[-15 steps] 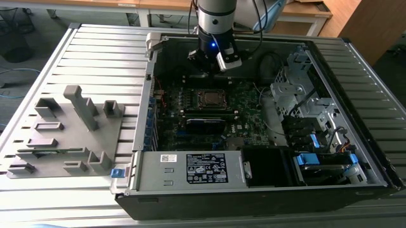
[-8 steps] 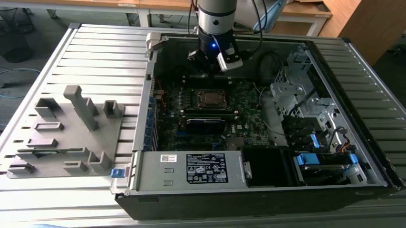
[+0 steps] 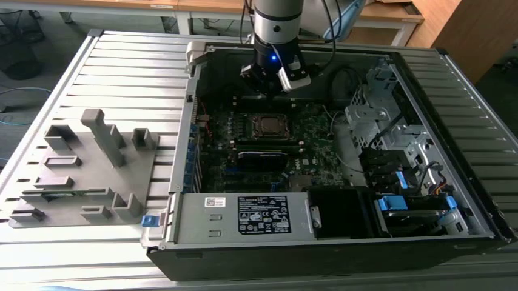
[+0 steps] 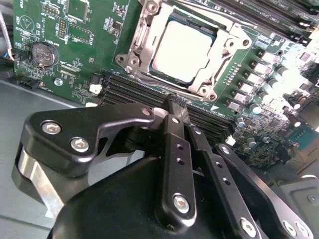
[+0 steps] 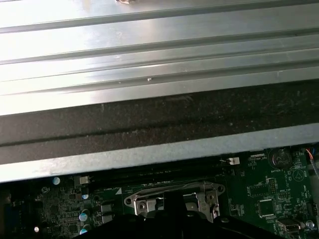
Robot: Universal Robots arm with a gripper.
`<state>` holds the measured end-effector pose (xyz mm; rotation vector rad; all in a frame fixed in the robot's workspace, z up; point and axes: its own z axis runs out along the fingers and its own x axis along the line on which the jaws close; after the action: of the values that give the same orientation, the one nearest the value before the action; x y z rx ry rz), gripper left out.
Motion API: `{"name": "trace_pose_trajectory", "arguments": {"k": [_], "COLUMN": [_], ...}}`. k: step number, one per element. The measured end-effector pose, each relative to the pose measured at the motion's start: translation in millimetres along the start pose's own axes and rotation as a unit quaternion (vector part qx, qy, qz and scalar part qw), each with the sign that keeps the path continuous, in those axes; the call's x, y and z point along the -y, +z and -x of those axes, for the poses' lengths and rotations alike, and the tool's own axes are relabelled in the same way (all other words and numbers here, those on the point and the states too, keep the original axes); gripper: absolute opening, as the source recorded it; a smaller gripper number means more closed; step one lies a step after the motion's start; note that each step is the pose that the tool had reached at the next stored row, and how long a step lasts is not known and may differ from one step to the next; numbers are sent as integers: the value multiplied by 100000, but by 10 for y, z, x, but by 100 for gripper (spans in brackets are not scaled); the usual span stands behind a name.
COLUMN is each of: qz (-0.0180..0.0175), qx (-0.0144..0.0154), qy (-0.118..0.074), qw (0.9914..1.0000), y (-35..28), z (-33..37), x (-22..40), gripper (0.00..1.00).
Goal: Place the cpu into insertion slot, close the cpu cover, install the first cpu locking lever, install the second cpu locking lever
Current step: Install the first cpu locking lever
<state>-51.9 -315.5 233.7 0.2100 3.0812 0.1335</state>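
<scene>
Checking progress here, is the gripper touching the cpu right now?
Apart. In the second wrist view, the gripper has its tips shut over the memory slots, short of the cpu.

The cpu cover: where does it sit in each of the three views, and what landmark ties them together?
Exterior view: the cpu cover lies mid-motherboard, just below the gripper.
Second wrist view: its silver frame surrounds the cpu, above the fingertips.
First wrist view: its edge sits low and central.
Shared landmark: the coin battery, in both wrist views.
</scene>
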Motion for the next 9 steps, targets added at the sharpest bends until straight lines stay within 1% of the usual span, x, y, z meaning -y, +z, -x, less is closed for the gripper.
{"name": "trace_pose_trajectory", "arguments": {"k": [3, 5, 9], "qz": [16, -3, -267], "qx": [-28, -39, -7], "qy": [-330, -483, -522], "qw": [99999, 99999, 99998], "y": [5, 6, 5], "z": [37, 47, 50], "x": [-5, -6, 7], "gripper": [11, 11, 11]}}
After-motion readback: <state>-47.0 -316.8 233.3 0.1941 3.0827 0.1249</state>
